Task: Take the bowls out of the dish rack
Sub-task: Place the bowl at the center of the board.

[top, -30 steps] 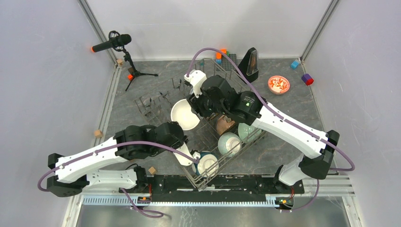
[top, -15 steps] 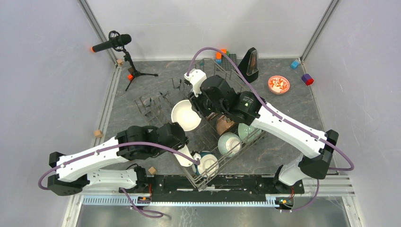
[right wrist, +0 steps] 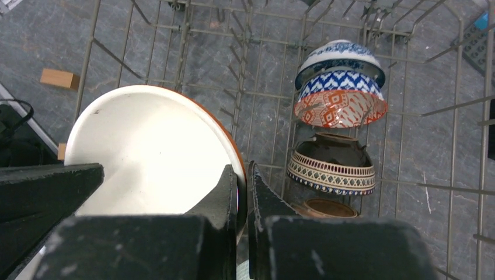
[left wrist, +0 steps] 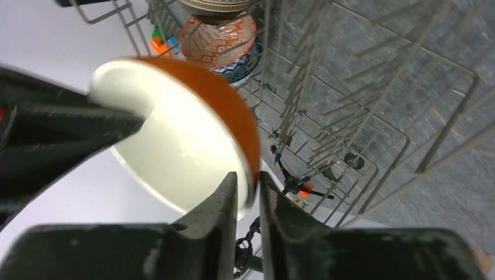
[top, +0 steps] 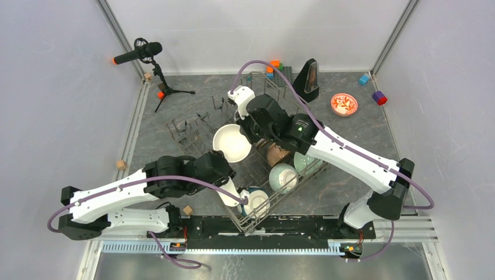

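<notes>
From above: the right pincer [top: 248, 129] is clamped on the rim of the white-and-orange bowl [top: 230, 143], which tilts up just below and left of its tips, over the left side of the dish rack [top: 260, 175]. Right of that pincer, inside the rack, sit a tan bowl [top: 275, 153] and a mint bowl [top: 283, 175]. Over the rack's left side, the left pincer [top: 242, 201] hangs at the lower left edge of the white-and-orange bowl. Far off to the right, a red-floral bowl [top: 344, 104] rests alone on the table [top: 362, 134].

Left wrist now: fingers drawn together, only a thin slit between them, the white-and-orange bowl's rim seen in it. The white-and-orange bowl [left wrist: 175, 134] looms beyond the tips, with a red-lattice bowl [left wrist: 216, 41] higher up among the rack wires [left wrist: 373, 111].

Right wrist: fingers pinched on the bowl's rim, one inside, one on the orange outside [right wrist: 152, 151]. To the pincer's right, a row of bowls in the rack: blue-white bowl [right wrist: 340, 61], red-lattice, striped bowl [right wrist: 331, 169], tan nearest. A wooden block [right wrist: 58, 79] lies outside the rack, upper left.
</notes>
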